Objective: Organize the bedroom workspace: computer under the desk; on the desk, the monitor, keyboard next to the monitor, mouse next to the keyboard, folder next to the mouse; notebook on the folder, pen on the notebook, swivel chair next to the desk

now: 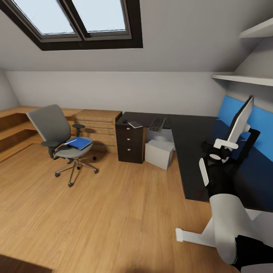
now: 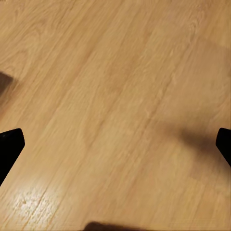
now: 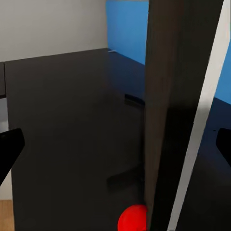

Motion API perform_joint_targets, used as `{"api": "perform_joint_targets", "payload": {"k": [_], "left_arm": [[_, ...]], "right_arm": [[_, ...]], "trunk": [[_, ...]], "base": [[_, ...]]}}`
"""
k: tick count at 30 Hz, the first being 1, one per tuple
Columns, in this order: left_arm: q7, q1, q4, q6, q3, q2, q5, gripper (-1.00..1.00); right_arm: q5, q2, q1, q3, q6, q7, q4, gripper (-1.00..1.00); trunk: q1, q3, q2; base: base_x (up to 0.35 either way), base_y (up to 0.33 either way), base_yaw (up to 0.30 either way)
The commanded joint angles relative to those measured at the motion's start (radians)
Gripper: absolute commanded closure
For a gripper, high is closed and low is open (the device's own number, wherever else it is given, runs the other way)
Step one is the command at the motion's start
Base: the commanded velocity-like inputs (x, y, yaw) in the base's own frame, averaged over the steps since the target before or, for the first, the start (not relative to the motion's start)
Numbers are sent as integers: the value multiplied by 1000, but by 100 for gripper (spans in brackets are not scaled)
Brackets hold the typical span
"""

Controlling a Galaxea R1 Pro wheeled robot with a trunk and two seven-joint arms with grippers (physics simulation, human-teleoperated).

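The glossy black L-shaped desk (image 1: pixel 197 140) is already carrying the monitor (image 1: pixel 239 120), standing near the right-hand edge against the blue upright panel (image 1: pixel 261 117). The slim keyboard (image 1: pixel 157 124) is lying on the far wing, well apart from the monitor, with the small rounded mouse (image 1: pixel 124 121) and the thin dark notebook (image 1: pixel 135 124) over the 3-drawer unit (image 1: pixel 130 142) at that wing's left end. The light-grey boxy computer (image 1: pixel 160 151) is sitting on the floor half under the desk's far edge.

Judging by this, the keyboard, mouse and notebook are still needing regrouping beside the monitor. The bright blue folder (image 1: pixel 79 143) is lying flat on the grey upholstered swivel chair (image 1: pixel 62 142), a white-silver pen (image 1: pixel 70 141) across it; the chair is standing well apart from the desk on the wood-plank floor (image 1: pixel 94 212).

The right gripper (image 3: pixel 115 149) is hovering with jaws apart just beside the monitor's thin edge. The left gripper (image 2: pixel 115 149) is spread wide over bare floor.
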Motion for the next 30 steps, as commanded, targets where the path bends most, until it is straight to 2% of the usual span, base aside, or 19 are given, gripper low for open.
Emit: {"api": "perform_joint_targets", "payload": {"k": [1,10,30], "left_arm": [[0,-1,0,-3,-1,0,6,-100],[0,-1,1,-3,-1,0,6,-100],[0,-1,1,-3,-1,0,6,-100]], "right_arm": [[10,0,1,0,9,-1,-1,-100],[11,-1,6,-1,8,-2,-1,-100],[10,-11,18,-1,9,-2,-1,-100]], "trunk": [[0,-1,0],[0,0,0],[0,19,0]], "base": [[226,0,0],[70,0,-23],[2,0,-139]]}}
